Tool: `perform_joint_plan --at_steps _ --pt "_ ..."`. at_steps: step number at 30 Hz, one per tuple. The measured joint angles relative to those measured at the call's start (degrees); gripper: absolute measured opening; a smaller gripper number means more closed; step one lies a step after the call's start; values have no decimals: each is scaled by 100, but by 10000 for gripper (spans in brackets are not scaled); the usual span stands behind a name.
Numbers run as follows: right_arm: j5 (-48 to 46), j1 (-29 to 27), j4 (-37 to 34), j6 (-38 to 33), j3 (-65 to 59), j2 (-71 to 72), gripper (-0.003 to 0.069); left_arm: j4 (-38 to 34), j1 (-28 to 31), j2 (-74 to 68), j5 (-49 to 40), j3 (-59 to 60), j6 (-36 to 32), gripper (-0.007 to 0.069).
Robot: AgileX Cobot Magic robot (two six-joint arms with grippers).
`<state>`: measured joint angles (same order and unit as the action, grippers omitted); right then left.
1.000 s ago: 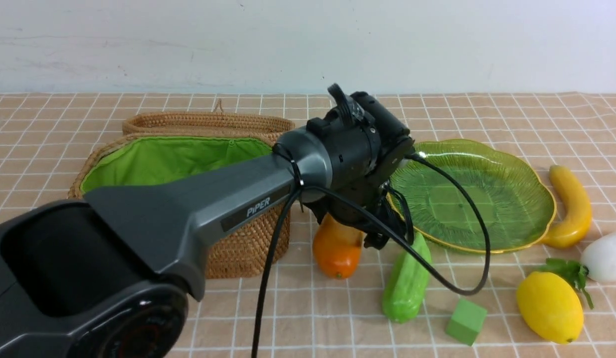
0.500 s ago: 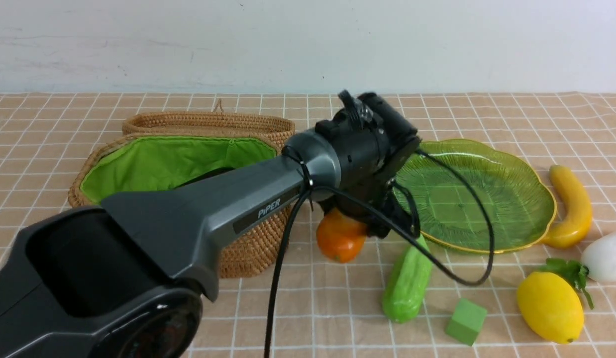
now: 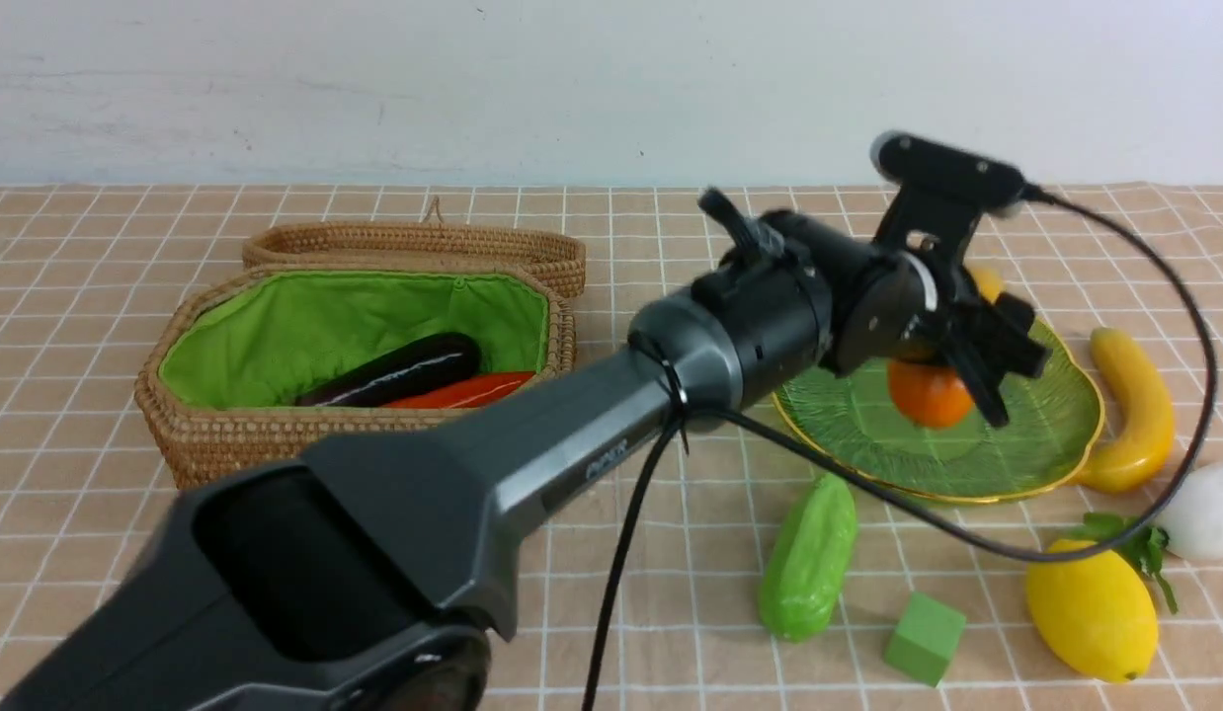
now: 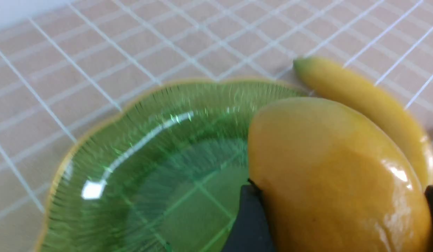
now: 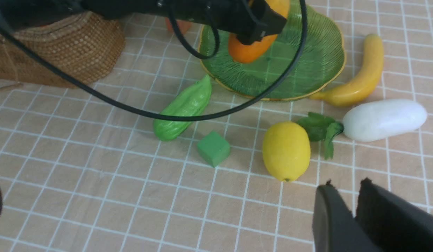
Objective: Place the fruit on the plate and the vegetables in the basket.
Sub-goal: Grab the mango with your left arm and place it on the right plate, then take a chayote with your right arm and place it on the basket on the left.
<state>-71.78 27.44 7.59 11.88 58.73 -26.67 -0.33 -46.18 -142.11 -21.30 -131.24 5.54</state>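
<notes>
My left gripper (image 3: 945, 380) is shut on the orange-yellow mango (image 3: 926, 397), holding it just above the green plate (image 3: 1051, 425). The wrist view shows the mango (image 4: 328, 175) filling the space between both dark fingers. The banana (image 3: 1135, 405) lies at the plate's right rim. The lemon (image 3: 1091, 607) and the white radish (image 3: 1204, 513) rest at the front right. The green gourd (image 3: 809, 553) lies in front of the plate. In the basket (image 3: 276, 427) lie the purple eggplant (image 3: 394, 370) and the carrot (image 3: 463, 390). My right gripper (image 5: 347, 183) hovers near the lemon (image 5: 285, 150), slightly open and empty.
A small green cube (image 3: 925, 637) sits between the gourd and the lemon. The basket's woven lid (image 3: 414, 242) lies behind the basket. My left arm's black cable (image 3: 1194, 326) loops over the plate and the lemon. A white wall bounds the far table edge.
My left gripper has lifted the mango from the cloth beside the basket and carried it right, over the plate. With the arm moved, the eggplant and carrot in the basket show.
</notes>
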Motion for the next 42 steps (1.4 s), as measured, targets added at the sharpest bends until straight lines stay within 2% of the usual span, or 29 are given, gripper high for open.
perform_joint_plan --at_steps 2,9,14,18,24,25,26,27,28,29,32,39,42 --pt "-48 0 -30 0 0 0 134 -11 6 -198 111 14 -25 547" --pt "-87 0 22 4 0 0 136 -27 11 -255 212 21 -42 661" --pt "-87 0 124 -15 0 0 139 -34 11 211 -561 21 -47 648" --pt "-87 0 174 -100 0 0 140 -35 11 861 -2124 21 124 573" --pt "-36 0 184 -105 0 6 140 33 11 1636 -4674 -14 354 334" --pt "-9 0 156 -105 0 6 140 33 11 1694 -4838 -2 369 284" --pt "-1 0 144 -105 0 6 140 33 11 1710 -4861 -4 369 274" --pt "37 0 82 -98 0 -7 140 33 11 1775 -4927 38 412 233" --pt "77 0 -86 -33 5 -90 140 114 11 1966 -4938 154 520 140" --pt "77 0 -119 -1 5 -144 140 134 11 2019 -4938 190 545 120" --pt "77 0 -298 70 5 -722 140 285 11 2667 -4938 687 703 -13" --pt "481 0 -639 69 5 -2205 140 542 11 4983 -4938 2631 901 -13" --pt "903 0 -917 59 5 -3071 146 585 11 6458 -4593 4195 964 -13"
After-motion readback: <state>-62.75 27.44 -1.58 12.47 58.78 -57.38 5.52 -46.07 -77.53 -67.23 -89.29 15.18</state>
